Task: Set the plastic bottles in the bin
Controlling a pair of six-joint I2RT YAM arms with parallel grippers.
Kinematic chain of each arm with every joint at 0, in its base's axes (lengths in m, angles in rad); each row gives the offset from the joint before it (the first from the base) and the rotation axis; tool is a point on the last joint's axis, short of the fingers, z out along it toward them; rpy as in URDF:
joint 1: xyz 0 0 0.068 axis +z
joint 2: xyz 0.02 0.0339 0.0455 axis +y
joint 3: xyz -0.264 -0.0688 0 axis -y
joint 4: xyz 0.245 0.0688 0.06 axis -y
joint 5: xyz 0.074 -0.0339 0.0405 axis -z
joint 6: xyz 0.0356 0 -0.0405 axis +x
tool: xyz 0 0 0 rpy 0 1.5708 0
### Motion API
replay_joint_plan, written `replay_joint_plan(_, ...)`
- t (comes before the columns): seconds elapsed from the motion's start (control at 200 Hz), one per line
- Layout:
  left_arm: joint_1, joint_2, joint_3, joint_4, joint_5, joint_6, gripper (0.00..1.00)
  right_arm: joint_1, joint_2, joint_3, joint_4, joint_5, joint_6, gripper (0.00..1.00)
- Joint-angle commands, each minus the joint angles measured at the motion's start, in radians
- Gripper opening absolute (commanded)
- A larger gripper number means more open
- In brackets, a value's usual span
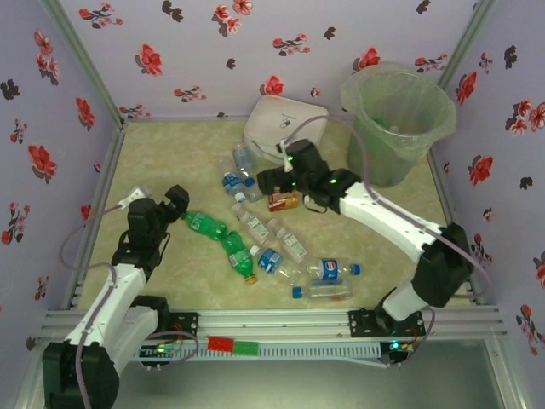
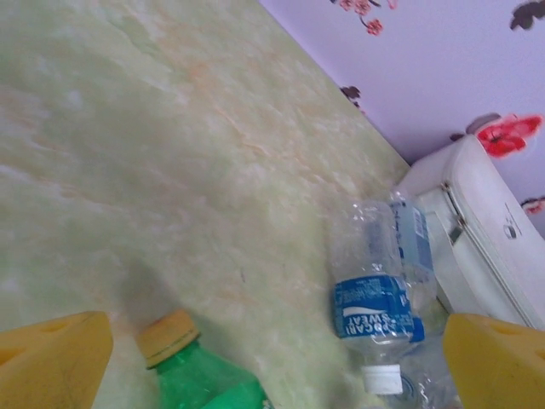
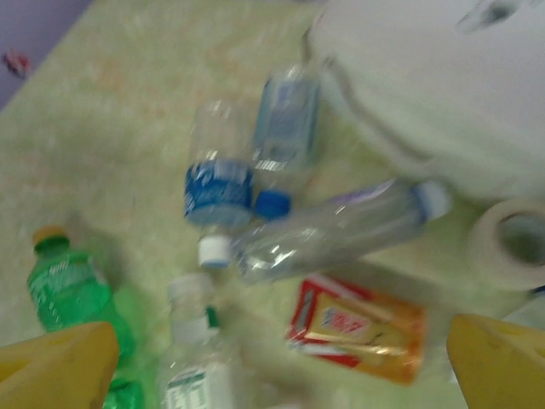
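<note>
Several plastic bottles lie scattered mid-table: green ones (image 1: 206, 225) and clear blue-labelled ones (image 1: 328, 271), with an orange packet among them. The bin (image 1: 396, 119) stands at the back right. My left gripper (image 1: 174, 204) is open just left of a green bottle; in the left wrist view that green bottle (image 2: 196, 366) with its yellow cap lies between the yellow fingers (image 2: 51, 358). My right gripper (image 1: 277, 179) hovers open over the bottle cluster. In the right wrist view the orange packet (image 3: 358, 328) lies below the wide-apart fingers (image 3: 498, 362), beside a clear bottle (image 3: 332, 226).
A white rounded box (image 1: 281, 128) sits at the back centre, left of the bin. A tape roll (image 3: 511, 243) lies next to the box. Flowered walls close off the left, back and right sides. Bare table stretches across the back left.
</note>
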Motion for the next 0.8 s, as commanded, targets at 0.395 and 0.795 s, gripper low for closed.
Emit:
replay_joint_plan(0.395,0.079,-0.016,-0.053,-0.037,0.088,-0.061,1.00,0.341,0.366,0.293,-0.312,0.106,0.272,0.87)
replay_joint_plan(0.795,0.081,-0.031,-0.072,-0.049,0.099,-0.064,1.00,0.417,0.504,0.329,-0.309,0.229,0.298,0.80)
